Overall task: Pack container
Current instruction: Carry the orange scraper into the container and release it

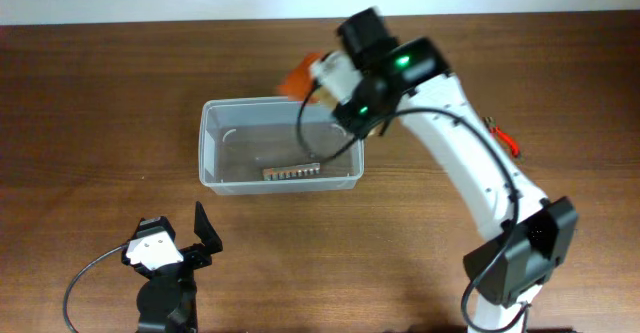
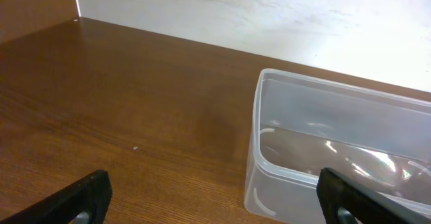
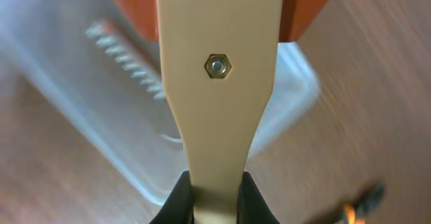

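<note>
The clear plastic container (image 1: 205,143) stands mid-table with a strip of metal bits (image 1: 292,172) lying along its near wall. My right gripper (image 1: 325,79) hovers over the container's far right corner, shut on the beige handle (image 3: 215,103) of a tool with an orange head (image 1: 300,77). In the right wrist view the fingers (image 3: 215,194) clamp the handle, with the container (image 3: 296,96) and the bits (image 3: 124,59) blurred below. My left gripper (image 1: 178,229) is open and empty at the front left, short of the container (image 2: 269,96).
A small red-handled tool (image 1: 506,139) lies on the table to the right of the right arm and an orange-and-black one shows blurred in the right wrist view (image 3: 360,207). A pale wall runs along the table's far edge (image 2: 269,22).
</note>
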